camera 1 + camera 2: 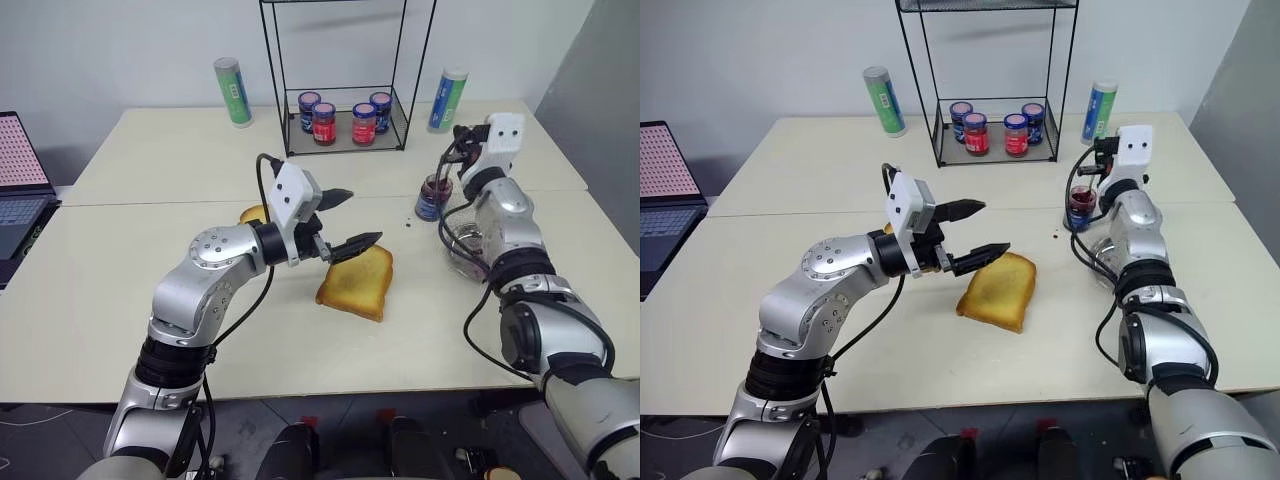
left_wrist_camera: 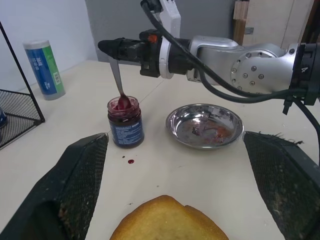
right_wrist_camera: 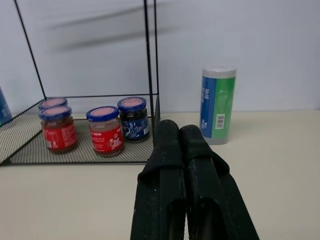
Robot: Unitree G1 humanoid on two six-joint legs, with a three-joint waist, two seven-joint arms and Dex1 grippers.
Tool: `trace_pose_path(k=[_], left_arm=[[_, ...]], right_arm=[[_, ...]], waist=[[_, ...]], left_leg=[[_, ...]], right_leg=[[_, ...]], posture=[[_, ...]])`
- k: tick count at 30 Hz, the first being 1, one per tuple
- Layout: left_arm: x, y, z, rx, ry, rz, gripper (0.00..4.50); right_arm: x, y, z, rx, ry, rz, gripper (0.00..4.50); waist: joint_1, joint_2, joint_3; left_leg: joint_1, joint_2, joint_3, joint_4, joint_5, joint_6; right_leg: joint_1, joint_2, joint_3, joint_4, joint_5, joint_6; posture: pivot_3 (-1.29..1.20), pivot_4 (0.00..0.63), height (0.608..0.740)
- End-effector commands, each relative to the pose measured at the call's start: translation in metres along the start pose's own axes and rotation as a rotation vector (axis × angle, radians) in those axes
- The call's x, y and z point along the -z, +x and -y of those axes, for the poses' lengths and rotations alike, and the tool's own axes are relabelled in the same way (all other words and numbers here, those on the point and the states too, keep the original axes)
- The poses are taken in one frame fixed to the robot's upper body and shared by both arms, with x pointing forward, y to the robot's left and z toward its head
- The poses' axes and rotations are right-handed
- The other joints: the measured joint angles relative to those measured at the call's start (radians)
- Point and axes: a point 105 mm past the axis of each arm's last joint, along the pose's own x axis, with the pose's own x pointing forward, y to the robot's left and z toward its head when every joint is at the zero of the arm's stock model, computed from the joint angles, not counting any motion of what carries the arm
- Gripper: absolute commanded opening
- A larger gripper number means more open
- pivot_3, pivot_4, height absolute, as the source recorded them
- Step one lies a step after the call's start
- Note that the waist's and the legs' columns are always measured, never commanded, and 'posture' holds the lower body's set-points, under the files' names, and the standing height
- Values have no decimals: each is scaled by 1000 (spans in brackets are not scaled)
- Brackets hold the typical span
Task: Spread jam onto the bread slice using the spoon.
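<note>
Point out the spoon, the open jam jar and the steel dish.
spoon (image 2: 116, 80), left wrist view, on the middle of its slim handle.
jam jar (image 2: 126, 131), left wrist view, on its blue label band.
steel dish (image 2: 235, 121), left wrist view, on its shiny right rim.

Bare table (image 1: 130, 290) lies lower left; the wire rack (image 1: 345, 75) blocks upper centre; a steel dish (image 2: 205, 125) apparently crowds the jam jar (image 1: 433, 197).

The left claw (image 1: 348, 218) hangs level with its fingers spread wide, pointing toward three o'clock. The right arm is stretched toward eleven o'clock, its claw (image 2: 106, 47) pinched shut, fingers (image 3: 167, 145) pressed together.
</note>
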Motion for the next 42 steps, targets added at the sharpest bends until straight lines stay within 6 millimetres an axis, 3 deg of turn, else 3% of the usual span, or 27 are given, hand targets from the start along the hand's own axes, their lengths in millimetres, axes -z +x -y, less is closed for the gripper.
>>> trace_pose_path(k=[1, 14, 32, 42], left_arm=[[-14, -1, 3, 15, 36, 38, 4500], [-13, 0, 1, 24, 41, 34, 4500], [-12, 3, 2, 52, 40, 32, 4500], [-14, 8, 0, 78, 45, 35, 4500]], right_arm=[[-20, 6, 11, 72, 175, 37, 4], [-10, 3, 32, 191, 491, -14, 4], [-33, 4, 41, 204, 477, 57, 4], [-40, 0, 51, 251, 569, 90, 4]], waist=[[0, 0, 0], [-1, 0, 0], [-1, 0, 0], [-2, 0, 0]], left_leg=[[0, 0, 0, 0, 0, 0], [0, 0, 0, 0, 0, 0], [0, 0, 1, 0, 0, 0], [0, 0, 1, 0, 0, 0]], right_leg=[[0, 0, 0, 0, 0, 0], [0, 0, 0, 1, 0, 0], [0, 0, 0, 1, 0, 0], [0, 0, 0, 1, 0, 0]], posture=[[0, 150, 740], [0, 150, 740], [0, 150, 740], [0, 150, 740]])
